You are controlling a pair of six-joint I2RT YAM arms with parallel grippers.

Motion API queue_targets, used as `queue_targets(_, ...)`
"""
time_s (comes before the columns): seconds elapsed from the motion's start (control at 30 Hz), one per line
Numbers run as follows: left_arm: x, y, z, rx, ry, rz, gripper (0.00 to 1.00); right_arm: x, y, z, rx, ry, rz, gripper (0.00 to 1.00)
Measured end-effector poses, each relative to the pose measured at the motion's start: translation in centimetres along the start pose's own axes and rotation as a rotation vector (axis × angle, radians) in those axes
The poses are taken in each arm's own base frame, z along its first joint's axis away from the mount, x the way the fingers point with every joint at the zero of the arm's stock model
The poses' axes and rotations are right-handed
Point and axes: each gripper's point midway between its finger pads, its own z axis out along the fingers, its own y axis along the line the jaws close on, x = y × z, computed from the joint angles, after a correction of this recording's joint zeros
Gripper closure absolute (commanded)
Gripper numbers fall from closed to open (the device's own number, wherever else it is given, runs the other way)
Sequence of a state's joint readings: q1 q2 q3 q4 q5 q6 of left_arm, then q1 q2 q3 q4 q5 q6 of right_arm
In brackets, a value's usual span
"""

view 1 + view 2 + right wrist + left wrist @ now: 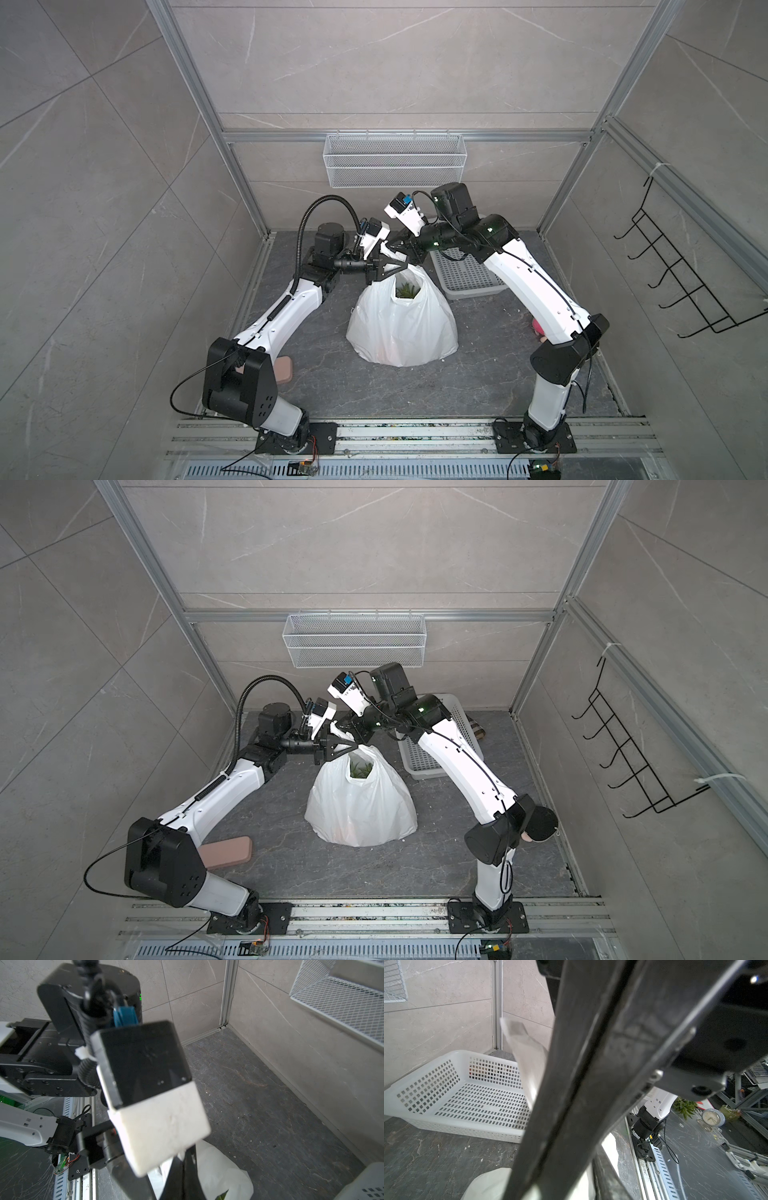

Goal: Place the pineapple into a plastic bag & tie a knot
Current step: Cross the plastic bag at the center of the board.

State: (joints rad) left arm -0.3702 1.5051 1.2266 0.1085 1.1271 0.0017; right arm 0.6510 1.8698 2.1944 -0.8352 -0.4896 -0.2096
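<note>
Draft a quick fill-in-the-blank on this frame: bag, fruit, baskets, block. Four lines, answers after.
Green leaves of the pineapple show through a gap in the white crinkly plastic carrier bag, so the fruit is ____ the bag.
The white wire-mesh basket hangs on the ____ wall.
The white perforated plastic basket lies partly under the ____ arm.
The flat pinkish-brown block lies by the base of the ____ arm.
Answers: inside; back; right; left.
</note>
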Motion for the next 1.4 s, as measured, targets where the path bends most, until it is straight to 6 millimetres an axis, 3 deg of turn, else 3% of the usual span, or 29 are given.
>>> queue_targets(0.07, 0.0, 0.0, 0.0, -0.001, 0.001, 0.000, 1.00, -0.1, 0.0, 0.0, 0.002, -0.002, 0.004, 1.00)
queue_targets(0.13, 0.0, 0.2, -0.1, -0.009, -0.002, 0.007, 1.00, -0.1, 0.0, 0.0, 0.003, -0.002, 0.008, 0.97)
queue_targets(0.23, 0.1, 0.4, -0.1, -0.021, -0.003, 0.008, 1.00, -0.2, -0.1, -0.3, 0.011, -0.006, 0.033, 0.60)
queue_targets(0.3, 0.3, 0.5, -0.1, -0.029, -0.003, 0.008, 1.00, 0.1, -0.4, -1.0, 0.029, -0.022, 0.056, 0.44)
queue_targets(0.37, 0.5, 0.6, -0.1, -0.036, -0.004, 0.007, 1.00, 0.8, -0.8, -2.5, 0.057, -0.045, 0.101, 0.35)
queue_targets(0.47, 0.6, 0.7, -0.2, -0.043, -0.008, 0.011, 1.00, 1.5, -2.3, -5.8, 0.126, -0.104, 0.178, 0.27)
queue_targets(0.57, 0.4, 0.7, -0.2, -0.048, -0.012, 0.021, 1.00, 0.8, -4.2, -8.4, 0.193, -0.178, 0.254, 0.23)
queue_targets(0.63, 0.4, 0.7, -0.2, -0.048, -0.013, 0.022, 1.00, 0.2, -5.2, -8.6, 0.205, -0.215, 0.304, 0.22)
queue_targets(0.73, 0.4, 0.7, -0.2, -0.048, -0.013, 0.023, 1.00, 0.4, -6.2, -6.6, 0.162, -0.222, 0.393, 0.21)
queue_targets(0.9, 0.3, 0.7, -0.2, -0.048, -0.016, 0.028, 1.00, 1.8, -7.2, -2.4, 0.057, -0.175, 0.531, 0.21)
queue_targets(1.1, 0.2, 0.8, -0.2, -0.050, -0.019, 0.035, 1.00, 1.0, -6.8, -0.5, -0.074, -0.168, 0.599, 0.30)
queue_targets(1.23, 0.2, 0.9, -0.2, -0.059, -0.020, 0.033, 1.00, 0.5, -5.8, -0.6, -0.139, -0.170, 0.616, 0.53)
queue_targets(1.4, 0.2, 1.2, -0.3, -0.079, -0.024, 0.028, 1.00, -0.4, -4.9, -0.9, -0.202, -0.186, 0.606, 0.93)
